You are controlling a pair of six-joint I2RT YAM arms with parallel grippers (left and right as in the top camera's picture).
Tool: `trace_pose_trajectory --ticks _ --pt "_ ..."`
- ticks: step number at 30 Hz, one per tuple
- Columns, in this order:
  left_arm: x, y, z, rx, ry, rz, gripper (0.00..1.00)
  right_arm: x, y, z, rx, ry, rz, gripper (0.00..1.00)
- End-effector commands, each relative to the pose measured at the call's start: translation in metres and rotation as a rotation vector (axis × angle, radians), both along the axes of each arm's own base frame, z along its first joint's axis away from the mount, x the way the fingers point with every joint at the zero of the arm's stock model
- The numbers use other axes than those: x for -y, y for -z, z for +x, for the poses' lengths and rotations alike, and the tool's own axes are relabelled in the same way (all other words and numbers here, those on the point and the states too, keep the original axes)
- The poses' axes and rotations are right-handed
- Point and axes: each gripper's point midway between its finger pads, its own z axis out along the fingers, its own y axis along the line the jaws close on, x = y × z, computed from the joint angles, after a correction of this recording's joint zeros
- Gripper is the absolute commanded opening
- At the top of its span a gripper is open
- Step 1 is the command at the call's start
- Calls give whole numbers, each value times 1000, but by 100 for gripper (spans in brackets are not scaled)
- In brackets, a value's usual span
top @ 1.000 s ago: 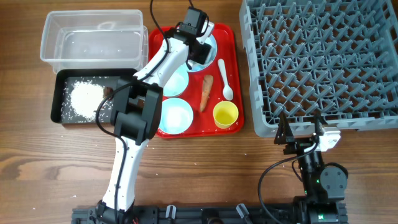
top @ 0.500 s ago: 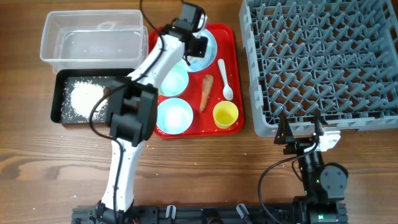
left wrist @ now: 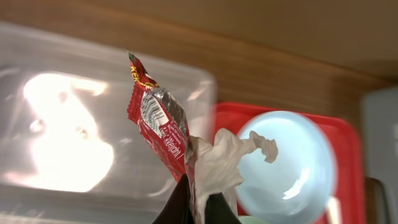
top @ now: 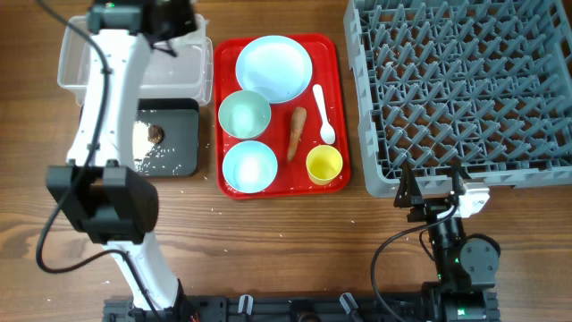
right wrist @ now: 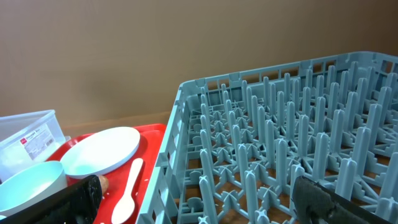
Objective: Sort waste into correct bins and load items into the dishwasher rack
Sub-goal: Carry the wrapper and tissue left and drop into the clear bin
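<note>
Our left tool (left wrist: pixel 198 210) is clamped on the small red sauce packet (left wrist: pixel 152 121) and crumpled white tissue (left wrist: pixel 219 165), hanging over the clear plastic rectangular tub (left wrist: pixel 68 143). This is the waste-sorting step; next we should release them there. Our right tool (top: pixel 431 188) idles, fingers apart.

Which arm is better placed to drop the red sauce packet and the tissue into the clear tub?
Left. The left gripper is shut on the red sauce packet and the tissue, above the clear tub. The right gripper is open and empty, by the dishwasher rack's near edge.
</note>
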Motion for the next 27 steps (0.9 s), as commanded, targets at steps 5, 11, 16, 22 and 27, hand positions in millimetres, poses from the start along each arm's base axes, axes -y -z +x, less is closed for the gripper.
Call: trace_pose_trajectory --ticks 5,11,16,22,27 --pt "-54 83 2 -170 -112 -11 38 3 -1 0 7 14 8 100" --pt "-56 108 13 -181 -113 -11 100 3 -1 0 7 14 8 100" --pt "-55 102 16 -158 -111 -12 100 3 -1 0 7 14 8 100" --pt "-35 63 -1 -138 -2 -40 99 2 -1 0 7 14 8 100" --pt "-16 21 -14 -76 50 -10 100 2 -1 0 7 14 8 100"
